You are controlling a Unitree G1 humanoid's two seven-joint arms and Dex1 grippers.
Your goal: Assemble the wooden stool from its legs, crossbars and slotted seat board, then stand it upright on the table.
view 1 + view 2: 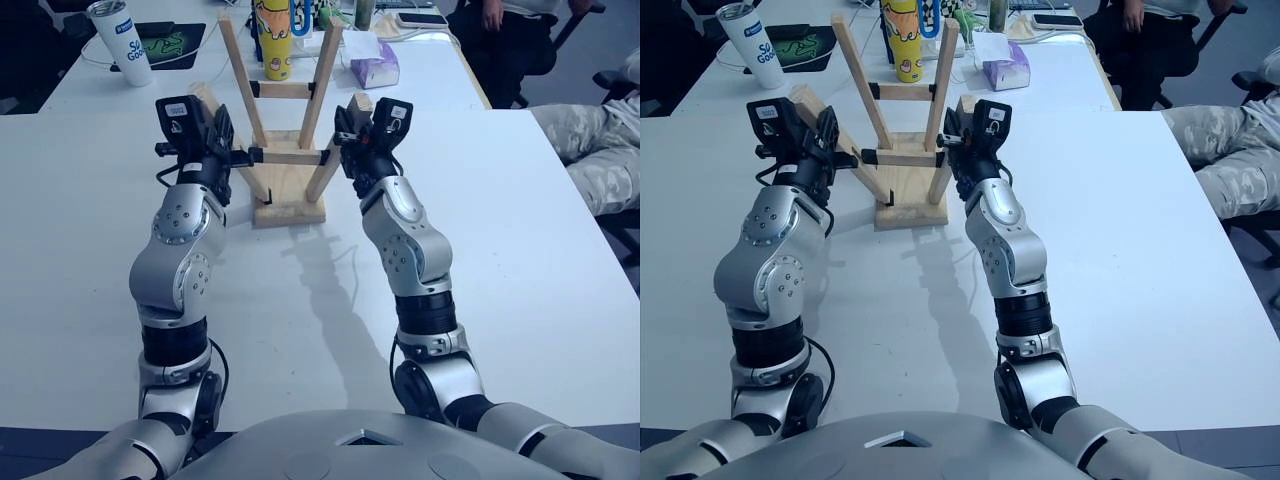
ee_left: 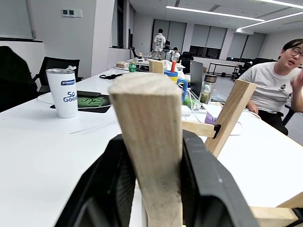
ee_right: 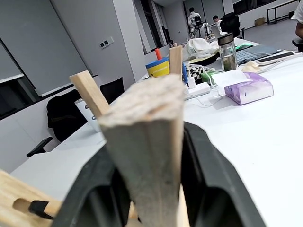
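Observation:
The wooden stool (image 1: 288, 150) stands upside down on the white table (image 1: 500, 250), its seat board (image 1: 290, 205) flat on the tabletop and its legs pointing up, joined by crossbars (image 1: 292, 157). My left gripper (image 1: 215, 135) is shut on the near left leg (image 2: 147, 142), whose cut end rises between the black fingers (image 2: 113, 184). My right gripper (image 1: 358, 128) is shut on the near right leg (image 3: 149, 142) in the same way. The two far legs (image 1: 322, 75) lean upward behind, linked by a short crossbar (image 1: 284, 89).
Behind the stool stand a yellow cup (image 1: 275, 40), a white tumbler (image 1: 122, 40), a purple tissue pack (image 1: 376, 70) and a dark mat (image 1: 170, 45). A seated person (image 1: 590, 150) is at the table's right edge. Bare tabletop lies in front and to both sides.

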